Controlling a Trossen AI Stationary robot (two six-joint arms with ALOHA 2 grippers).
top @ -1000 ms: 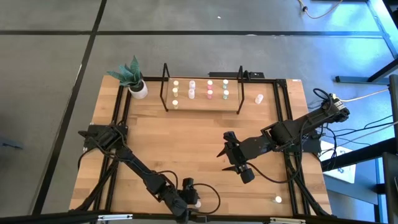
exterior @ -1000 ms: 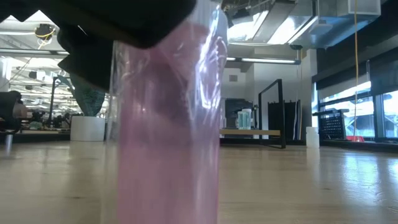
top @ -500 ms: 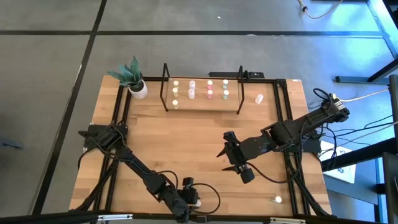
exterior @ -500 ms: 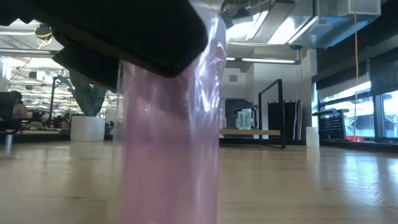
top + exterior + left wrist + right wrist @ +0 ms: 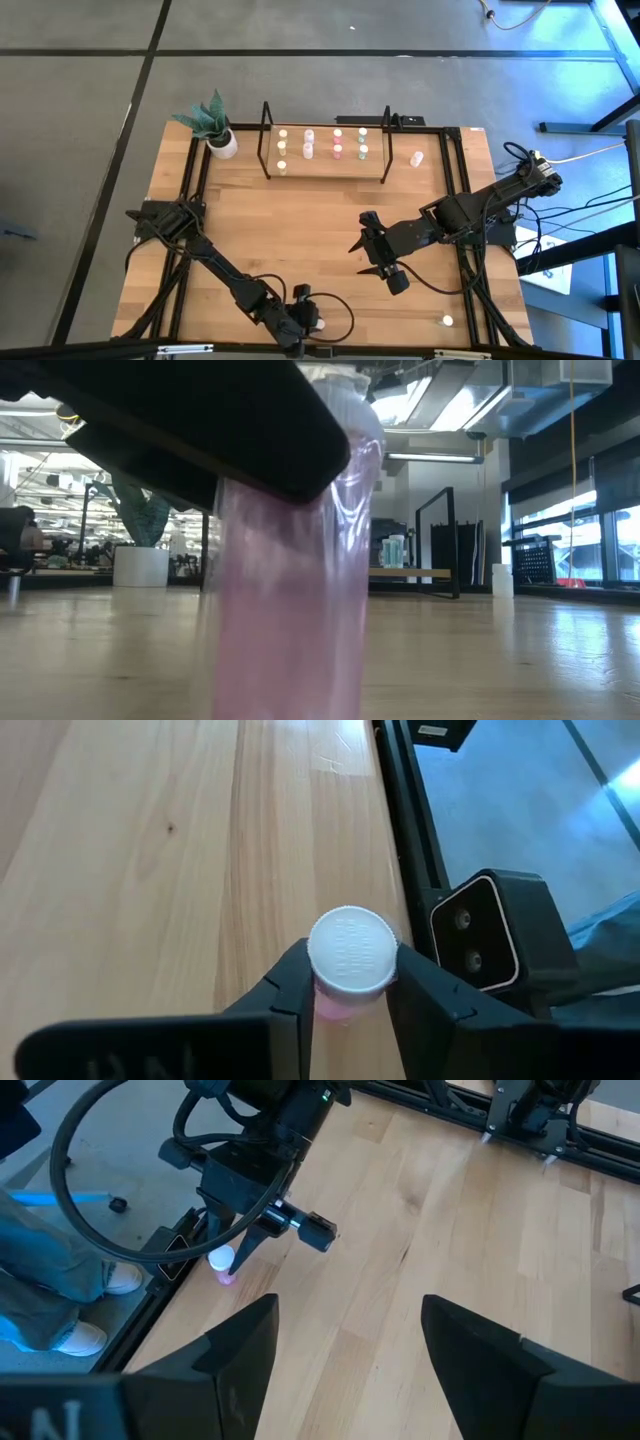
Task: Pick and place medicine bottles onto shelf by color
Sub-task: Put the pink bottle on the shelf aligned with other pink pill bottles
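Note:
A pink medicine bottle with a white ribbed cap [image 5: 351, 952] stands upright at the table's near edge and fills the low view [image 5: 290, 610]. My left gripper [image 5: 311, 322] is shut on it. My right gripper [image 5: 372, 256] hovers open and empty over the middle of the table, its fingers wide apart [image 5: 345, 1342]. The shelf [image 5: 325, 165] stands at the far edge with several bottles in rows on its board. One pale bottle [image 5: 417, 158] lies right of the shelf. A yellowish one [image 5: 447, 321] stands near the right front corner. My left gripper pinches the pink bottle's body just under its white cap [image 5: 332, 1006] between its two fingers [image 5: 285, 982], one on each side. The fingers come at a slant, about halfway between straight down and level. The bottle is upright, cap up. Whether its base rests on the table does not show.
A potted plant in a white pot [image 5: 222, 143] stands left of the shelf. The low camera's dark box [image 5: 490, 935] sits on the black frame rail beside the held bottle. A person's legs and shoes [image 5: 40, 1275] show beyond the table's near edge.
In the low view the pink bottle has shifted a little toward the table's right, staying upright. My left gripper's dark finger has come farther across its top. My right arm has kept still.

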